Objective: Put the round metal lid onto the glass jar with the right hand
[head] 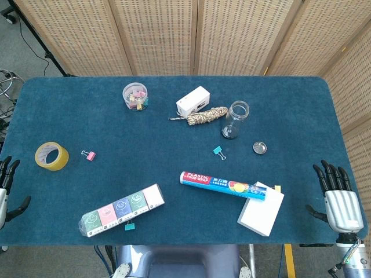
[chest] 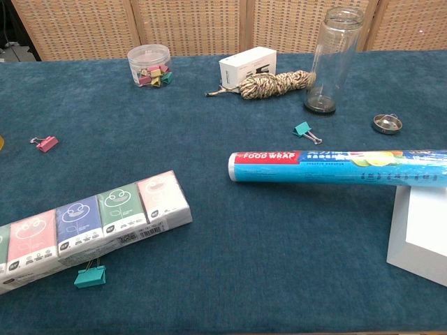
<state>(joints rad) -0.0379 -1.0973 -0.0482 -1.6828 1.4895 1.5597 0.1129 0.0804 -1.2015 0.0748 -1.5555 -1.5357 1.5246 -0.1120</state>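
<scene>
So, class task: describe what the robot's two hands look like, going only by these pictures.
The right hand has black fingers, a ribbed silver back and a silver wrist with a thin cable beside it. The left hand, cut by the frame edge, shows black fingers and a pale back.

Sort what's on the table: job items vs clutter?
Job:
- lid
- jar
- right hand, open, at the table edge

Clutter:
- wrap roll
- white box
- twine
- clip tub
- tape
- tissue packs
- white block
- loose clips, e.g. teal one
</scene>
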